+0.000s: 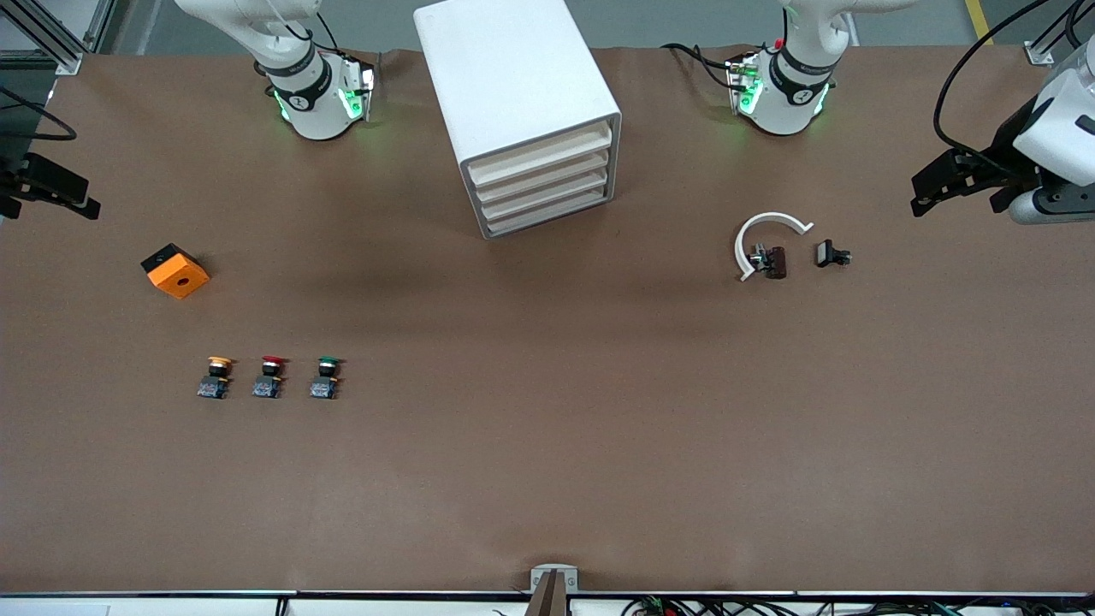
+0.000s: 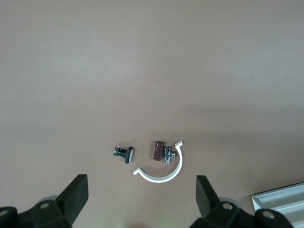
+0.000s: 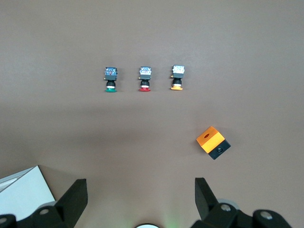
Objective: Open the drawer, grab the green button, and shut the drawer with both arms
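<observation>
The white cabinet stands between the two arm bases. Its four cream drawers are all shut. The green-capped button stands on the table at the cabinet-ward end of a row of three, toward the right arm's end; it also shows in the right wrist view. My right gripper hangs open and empty over the right arm's end of the table; its fingertips are wide apart. My left gripper hangs open and empty over the left arm's end; its fingertips are wide apart.
A red-capped button and an orange-capped button stand beside the green one. An orange and black box lies farther from the front camera than they do. A white C-shaped ring, a brown part and a small black part lie toward the left arm's end.
</observation>
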